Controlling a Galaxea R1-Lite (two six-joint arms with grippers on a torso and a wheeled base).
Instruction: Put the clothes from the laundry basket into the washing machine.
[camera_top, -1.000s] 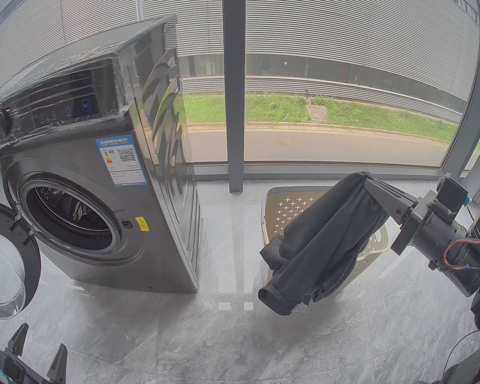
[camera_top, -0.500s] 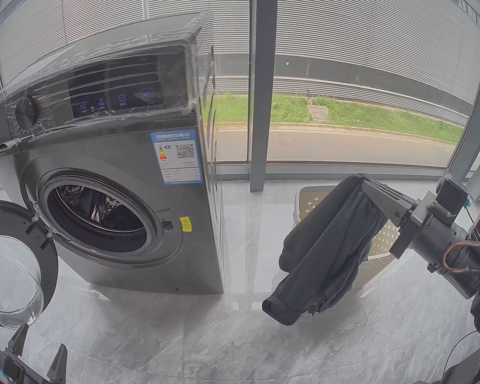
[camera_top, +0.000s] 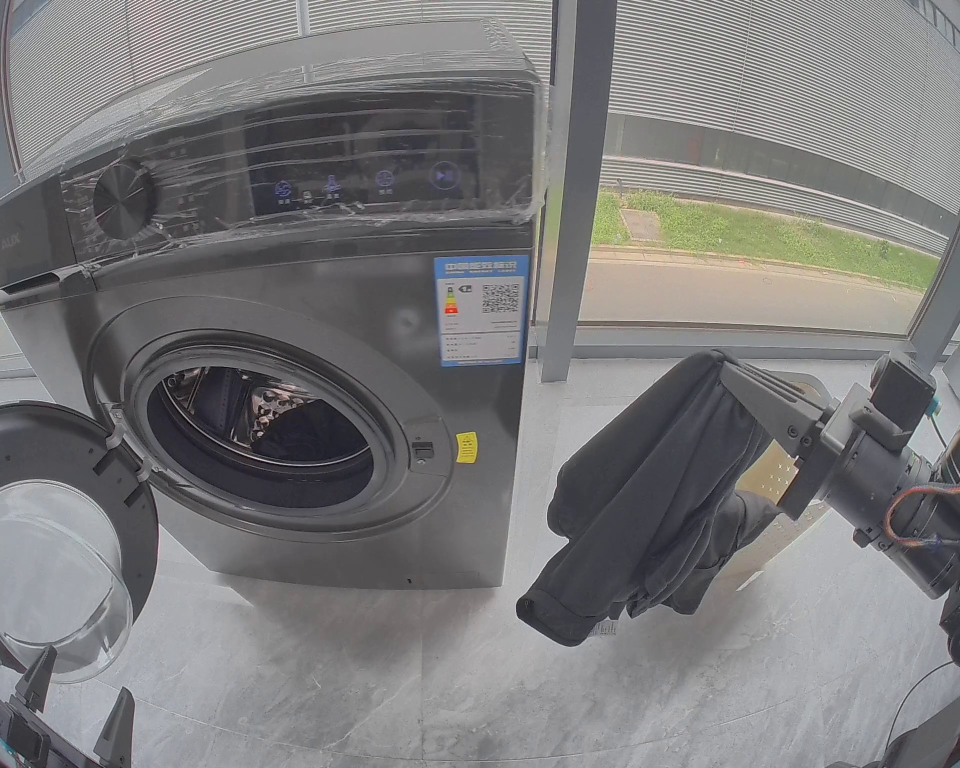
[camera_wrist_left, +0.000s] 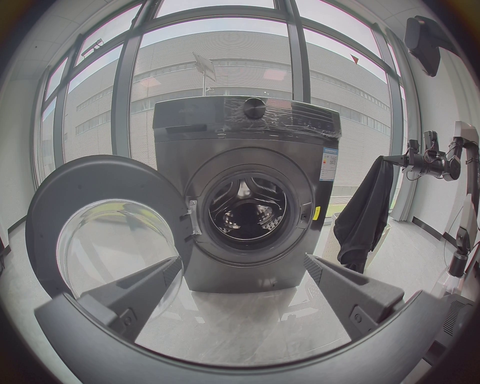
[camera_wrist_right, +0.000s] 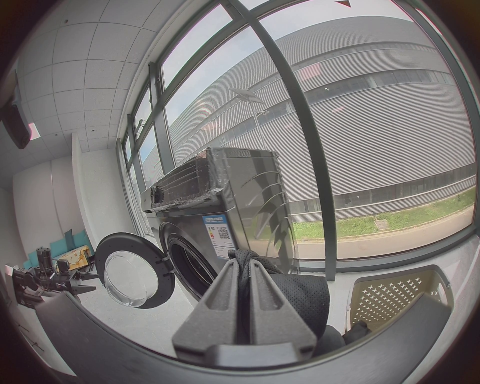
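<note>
Right gripper (camera_top: 727, 366): fingers clamped together on a bunched fold of a dark garment (camera_top: 650, 480), held up in the air to the right of the machine.
Garment: hangs free of the floor from that single pinch, in front of the laundry basket (camera_wrist_right: 395, 300) and partly covering it.
Long axis: near vertical, running from the pinched top down to a rolled hem that trails toward the robot's left.
Washing machine (camera_top: 300, 300): faces the robot, drum opening (camera_top: 265, 430) uncovered, and something dark seems to lie inside already.
Door (camera_top: 60, 540): swung fully out on the left side of the opening, away from the garment.
Bearing: the opening lies to the left of the gripped cloth, across the machine's front panel, with bare floor between them. In the left wrist view the hem hangs about level with the opening's lower rim.
Left gripper (camera_top: 78, 700): fingers spread wide and empty, low beside the open door. It is the nearer arm to the drum, but it carries nothing.
Next move: probably a leftward carry by the right arm, pinched end leading into the drum.
Risk: the low hem may catch on the lower rim unless the cloth goes in high.
</note>
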